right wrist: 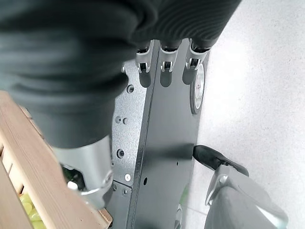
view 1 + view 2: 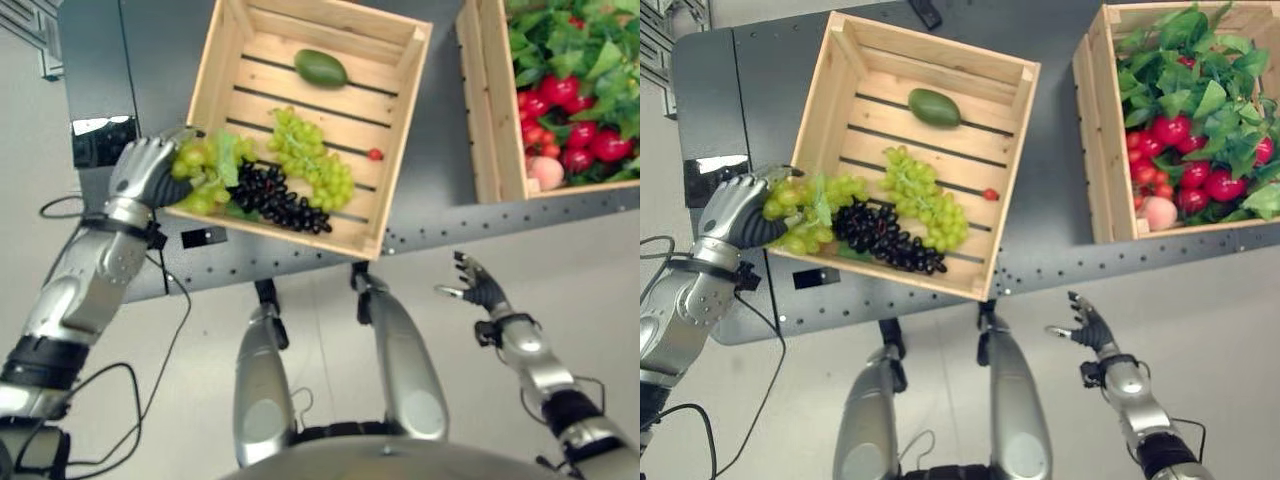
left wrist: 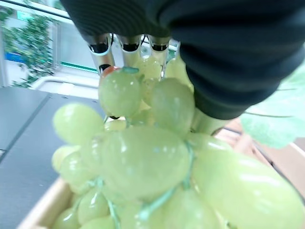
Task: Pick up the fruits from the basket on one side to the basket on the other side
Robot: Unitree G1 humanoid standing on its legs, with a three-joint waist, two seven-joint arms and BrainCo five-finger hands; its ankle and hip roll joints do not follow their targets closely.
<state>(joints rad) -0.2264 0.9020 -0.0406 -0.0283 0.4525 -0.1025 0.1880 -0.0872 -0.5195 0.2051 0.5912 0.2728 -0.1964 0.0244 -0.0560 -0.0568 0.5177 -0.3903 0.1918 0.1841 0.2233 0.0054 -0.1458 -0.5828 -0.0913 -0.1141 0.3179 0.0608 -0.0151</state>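
My left hand (image 2: 148,170) is at the left rim of the left wooden crate (image 2: 216,62), its fingers curled round a bunch of green grapes (image 2: 205,172) that lies over the rim. In the left wrist view the same grapes (image 3: 143,157) sit right against the fingers (image 3: 102,47). Inside this crate lie a second bunch of green grapes (image 2: 318,162), black grapes (image 2: 278,202), a green mango (image 2: 320,68) and a small red cherry (image 2: 375,154). The right crate (image 2: 490,100) holds red fruits (image 2: 560,92), a peach (image 2: 546,172) and green leaves. My right hand (image 2: 478,286) hangs open in front of the table, holding nothing.
Both crates stand on a dark grey table (image 2: 440,190) whose perforated front edge (image 2: 500,222) runs between the crates and my right hand. A black label plate (image 2: 102,140) sits on the table beside my left hand. Pale floor lies below the table edge.
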